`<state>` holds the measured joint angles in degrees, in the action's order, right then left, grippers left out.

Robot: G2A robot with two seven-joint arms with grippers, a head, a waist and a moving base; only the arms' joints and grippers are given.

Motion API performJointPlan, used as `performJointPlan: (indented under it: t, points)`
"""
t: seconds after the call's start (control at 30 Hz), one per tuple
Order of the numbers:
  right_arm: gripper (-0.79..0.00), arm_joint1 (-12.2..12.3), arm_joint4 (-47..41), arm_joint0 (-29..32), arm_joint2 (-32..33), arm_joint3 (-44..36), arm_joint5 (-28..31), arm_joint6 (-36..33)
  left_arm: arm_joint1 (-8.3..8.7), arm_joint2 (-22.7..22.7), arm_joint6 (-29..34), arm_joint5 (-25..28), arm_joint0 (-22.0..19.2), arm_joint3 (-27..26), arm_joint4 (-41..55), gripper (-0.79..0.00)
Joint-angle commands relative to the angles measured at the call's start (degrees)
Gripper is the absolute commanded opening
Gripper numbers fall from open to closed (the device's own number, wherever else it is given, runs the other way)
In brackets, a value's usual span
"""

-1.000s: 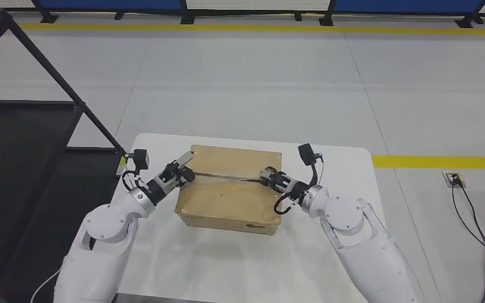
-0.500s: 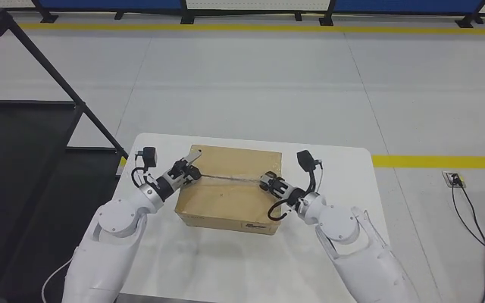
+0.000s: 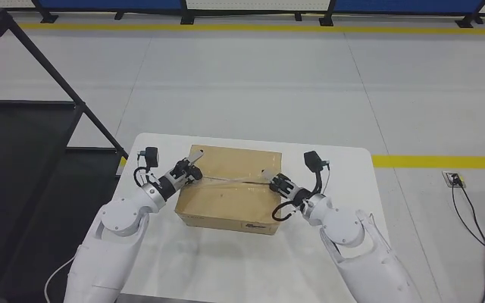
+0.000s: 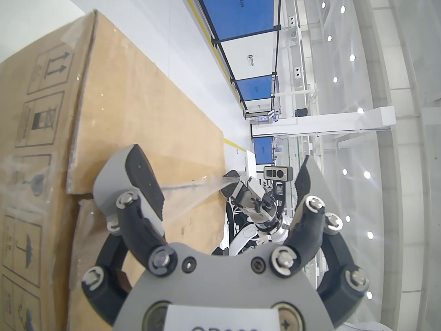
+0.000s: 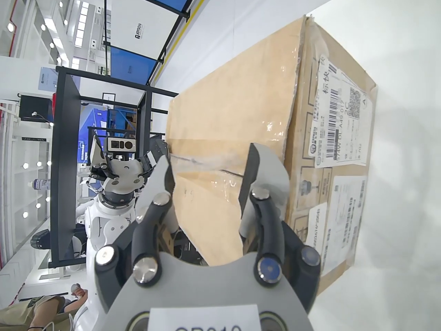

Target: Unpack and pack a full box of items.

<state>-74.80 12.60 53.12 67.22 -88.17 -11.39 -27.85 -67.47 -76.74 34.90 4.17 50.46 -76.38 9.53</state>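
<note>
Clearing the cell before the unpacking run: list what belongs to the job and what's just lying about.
Job: cardboard box; clear tape along its top seam; left gripper and right gripper, both open at the seam's ends.
Lying about: black rack; floor socket; yellow floor line.

Noted white table (image 3: 333, 163) with rounded corners, standing on pale grey floor (image 3: 250, 83). Logged yellow floor line (image 3: 227, 28) along the far side, just below blue wall panels (image 3: 106, 5). Logged second yellow stripe (image 3: 428, 161) beyond the table's right side. Recorded black frame bar (image 3: 61, 79) slanting above a black panel (image 3: 30, 182) on the left. Saw floor socket (image 3: 452, 179) with black cable (image 3: 464, 208) near the right edge. Noted rows of ceiling lights (image 4: 352, 57) overhead.
</note>
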Motion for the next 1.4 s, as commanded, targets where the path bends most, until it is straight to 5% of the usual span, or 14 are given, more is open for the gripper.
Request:
performJointPlan:
  t: [0.0, 0.33, 0.53, 0.63, 0.7, 0.87, 1.0, 1.37]
  points:
    - [0.0, 0.1, 0.5, 0.3, 0.5, -0.9, -1.0, 0.2, 0.02, 0.0, 0.0, 0.0, 0.1, 0.0, 0.0, 0.0]
    - [0.0, 0.3, -2.9, 2.5, 3.6, -8.0, 5.5, 3.0, 0.14, -0.2, 0.0, 0.4, 1.1, -1.0, 0.0, 0.0]
    - [0.0, -0.6, -8.9, -5.3, 0.0, 0.3, 7.0, -4.6, 0.25, -0.4, -0.3, 0.5, 1.8, -1.9, -0.2, 0.0]
    - [-0.394, -1.4, -10.3, -10.0, -2.4, 6.5, 5.8, -5.7, 0.29, -0.5, -0.3, 0.6, 2.1, -2.3, -0.1, 0.0]
    - [-0.545, -1.9, -11.2, -12.4, -3.9, 10.4, 4.8, -6.4, 0.31, -0.6, -0.4, 0.6, 2.3, -2.5, 0.0, 0.0]
    - [-0.628, -2.5, -12.5, -16.7, -6.6, 16.9, 2.0, -13.2, 0.33, -0.6, -0.4, 0.6, 2.6, -2.8, 0.2, 0.0]
    - [-0.785, -2.3, -12.0, -16.9, -6.5, 17.8, 2.4, -15.5, 0.36, -0.5, -0.4, 0.6, 2.7, -2.9, 0.2, 0.0]
    - [-0.785, -1.0, -2.8, -13.8, -6.0, 13.2, -1.6, -15.0, 0.38, -0.3, -0.4, 0.5, 2.5, -2.9, 0.0, 0.0]
